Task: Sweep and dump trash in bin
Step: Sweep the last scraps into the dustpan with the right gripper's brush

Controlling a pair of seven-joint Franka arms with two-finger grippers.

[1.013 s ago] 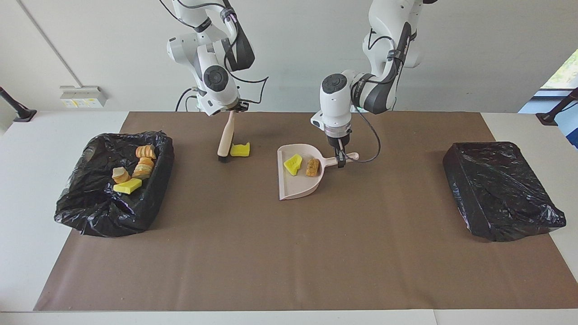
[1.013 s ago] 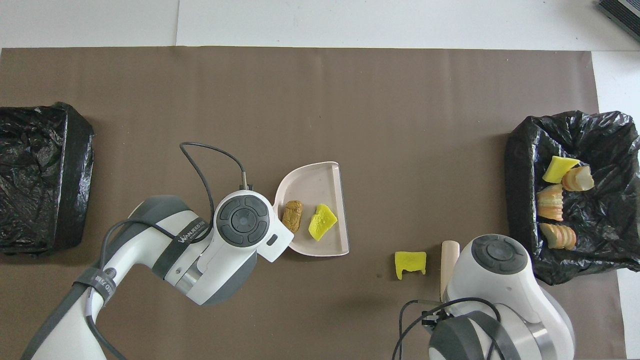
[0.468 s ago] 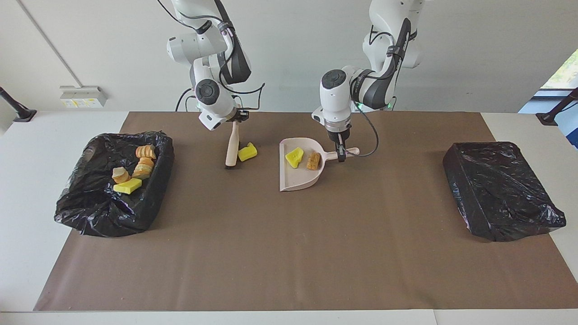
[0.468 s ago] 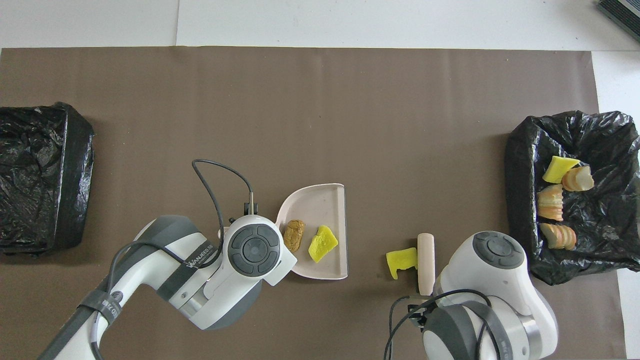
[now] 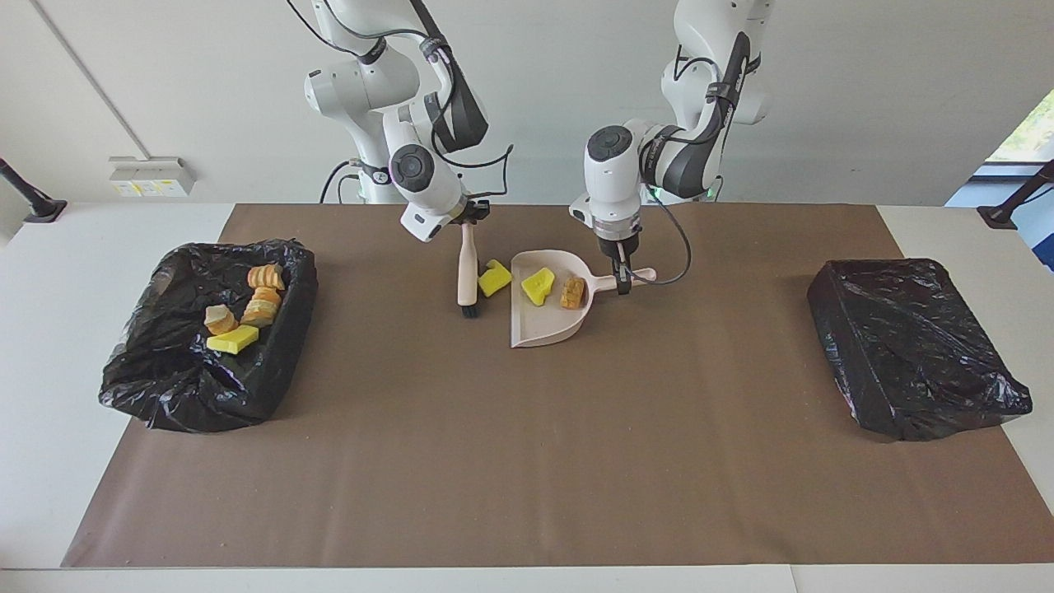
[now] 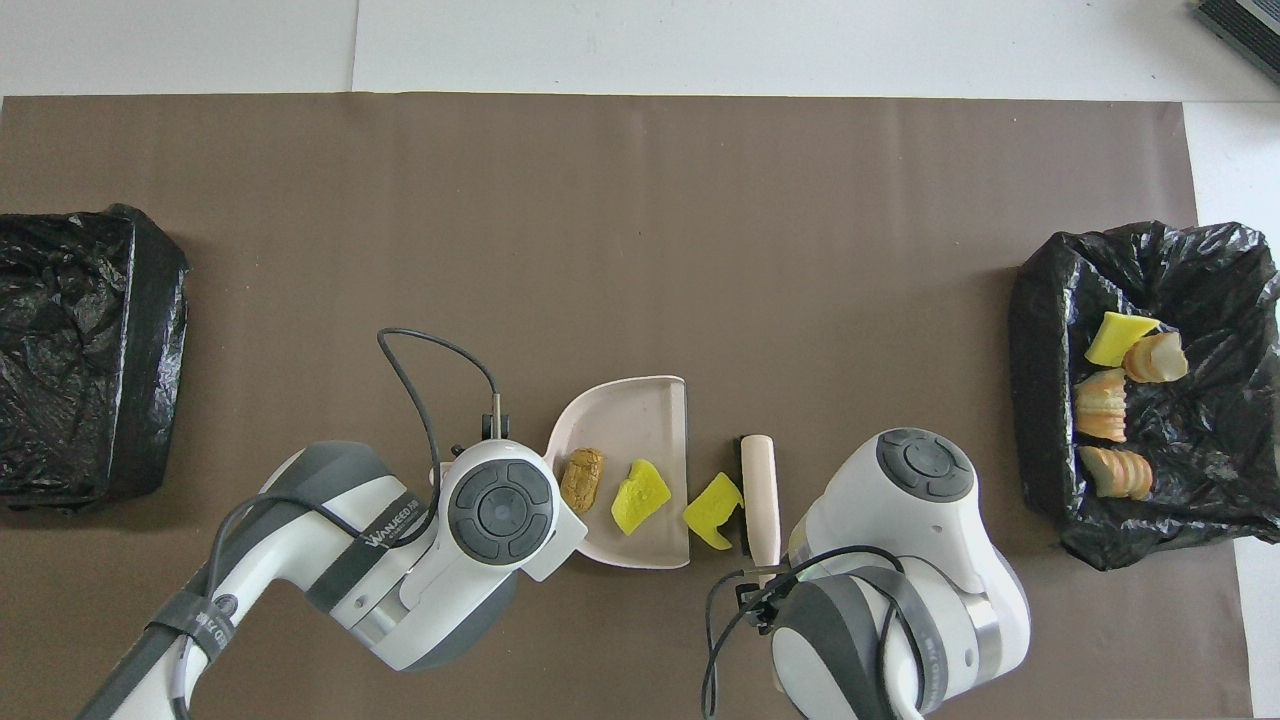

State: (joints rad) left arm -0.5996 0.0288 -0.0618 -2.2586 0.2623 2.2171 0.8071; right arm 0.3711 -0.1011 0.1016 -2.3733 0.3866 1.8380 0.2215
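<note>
Since the sponge bit [image 5: 494, 277] is light and soft, it should slide rather than roll; it lies on the desk [image 5: 527, 461] at the dustpan [image 5: 545, 323] lip. Right end effector [image 5: 469, 216] grips the brush [image 5: 468, 272] handle; left end effector [image 5: 622, 282] clamps the dustpan handle.

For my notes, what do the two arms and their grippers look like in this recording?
Both are white, rounded-segment arms with dark grey joint bands and round grey end caps. The left arm carries grey lettering on a band, and a thin black cable loops off its wrist. The right arm also trails black cables near its wrist. The left gripper is small, with slim black fingers; the right gripper is a compact black unit.
</note>
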